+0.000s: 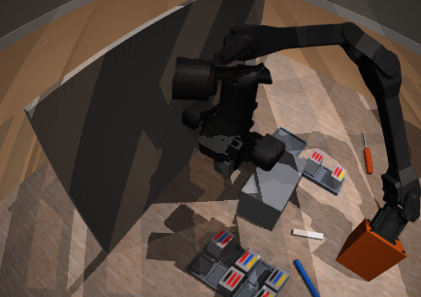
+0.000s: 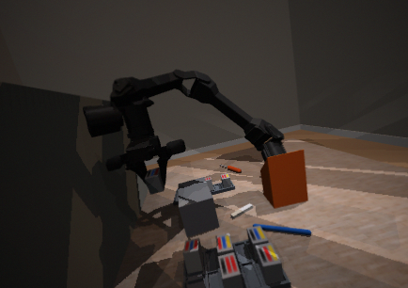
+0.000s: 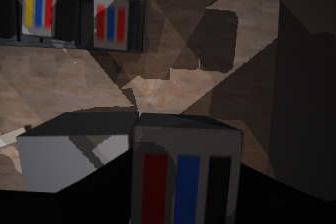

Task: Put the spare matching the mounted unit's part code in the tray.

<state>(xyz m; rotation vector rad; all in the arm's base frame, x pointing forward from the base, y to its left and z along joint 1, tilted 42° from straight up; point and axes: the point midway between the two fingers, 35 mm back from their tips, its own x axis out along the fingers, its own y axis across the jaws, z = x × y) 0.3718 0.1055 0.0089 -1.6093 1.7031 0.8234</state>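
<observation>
My gripper (image 1: 225,164) (image 2: 153,176) (image 3: 173,158) is shut on a grey spare (image 2: 154,184) (image 3: 187,141) with red, blue and black stripes. It holds the spare raised, beside the large grey block (image 1: 270,191) (image 2: 197,209) (image 3: 50,160). A shallow grey tray (image 1: 291,141) shows past the block in the top view, partly hidden, with nothing seen in its visible part. Several striped spares sit in the dark compartment rack (image 1: 207,265) (image 3: 65,44). A small rack (image 1: 321,181) (image 2: 224,189) holds two striped units. I cannot tell which is the mounted unit or read its back.
A tall dark panel (image 1: 105,146) stands on the other side of the gripper. A second arm holds an orange box (image 1: 372,252) (image 2: 289,181). A white bar (image 1: 307,235) (image 2: 242,211), a blue rod (image 1: 306,278) (image 2: 282,230) and an orange screwdriver (image 1: 369,161) (image 2: 233,168) lie on the table.
</observation>
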